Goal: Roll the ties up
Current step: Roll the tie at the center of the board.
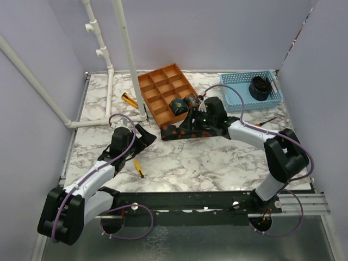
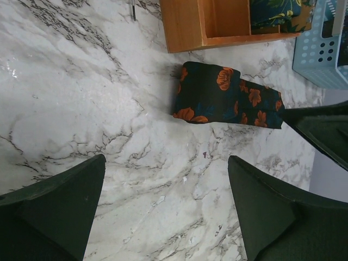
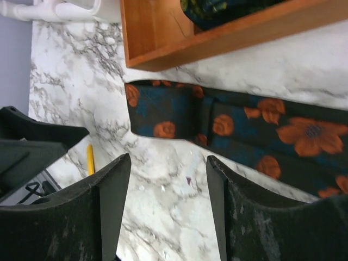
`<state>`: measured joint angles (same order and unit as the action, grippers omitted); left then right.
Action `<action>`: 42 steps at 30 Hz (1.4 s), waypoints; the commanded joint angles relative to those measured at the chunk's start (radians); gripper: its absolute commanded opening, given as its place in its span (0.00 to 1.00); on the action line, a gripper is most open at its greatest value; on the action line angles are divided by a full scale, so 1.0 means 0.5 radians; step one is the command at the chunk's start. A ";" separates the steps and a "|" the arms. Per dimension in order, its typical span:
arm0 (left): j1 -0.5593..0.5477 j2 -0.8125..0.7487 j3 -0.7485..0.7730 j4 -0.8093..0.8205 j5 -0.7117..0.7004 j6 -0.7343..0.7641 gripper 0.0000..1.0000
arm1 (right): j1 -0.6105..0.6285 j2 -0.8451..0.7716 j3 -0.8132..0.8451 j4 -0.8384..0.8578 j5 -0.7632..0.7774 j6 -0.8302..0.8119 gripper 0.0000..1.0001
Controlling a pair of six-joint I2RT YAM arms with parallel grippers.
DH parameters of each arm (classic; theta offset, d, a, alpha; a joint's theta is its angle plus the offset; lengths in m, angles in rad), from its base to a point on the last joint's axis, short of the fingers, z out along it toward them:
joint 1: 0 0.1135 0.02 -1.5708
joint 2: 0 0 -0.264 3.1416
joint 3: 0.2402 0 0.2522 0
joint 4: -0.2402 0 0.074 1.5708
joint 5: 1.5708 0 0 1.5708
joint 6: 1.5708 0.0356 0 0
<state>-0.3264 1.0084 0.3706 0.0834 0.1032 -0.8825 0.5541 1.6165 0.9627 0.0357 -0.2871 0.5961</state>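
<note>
A flat tie (image 1: 173, 132), dark with orange flowers, lies on the marble table just below the orange tray (image 1: 157, 87). It also shows in the left wrist view (image 2: 228, 97) and the right wrist view (image 3: 234, 128). Two coiled ties (image 1: 184, 104) sit at the tray's near right corner; one shows in the right wrist view (image 3: 217, 10). My right gripper (image 1: 184, 127) (image 3: 168, 160) is open and empty, over the tie's right part. My left gripper (image 1: 145, 134) (image 2: 166, 163) is open and empty, just left of the tie's end.
A blue basket (image 1: 239, 92) at the back right holds a black roll (image 1: 260, 87). Yellow box cutters (image 1: 139, 167) lie at the back left (image 1: 129, 100) and near the left arm. White pipes (image 1: 124, 49) stand at the back left.
</note>
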 commanded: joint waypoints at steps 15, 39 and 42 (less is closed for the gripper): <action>0.010 0.235 0.006 0.326 0.094 -0.080 0.94 | 0.088 0.667 0.379 0.240 -0.364 0.171 0.58; 0.011 0.849 0.284 0.470 0.203 0.055 0.89 | 0.131 0.811 0.205 0.496 -0.426 0.520 0.40; 0.009 0.891 0.293 0.482 0.183 0.067 0.86 | 0.132 0.823 0.207 0.488 -0.418 0.513 0.38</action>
<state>-0.3264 1.4269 0.4976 0.3019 0.1936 -0.8726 0.6155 2.0006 1.0782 0.2623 -0.4774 0.8398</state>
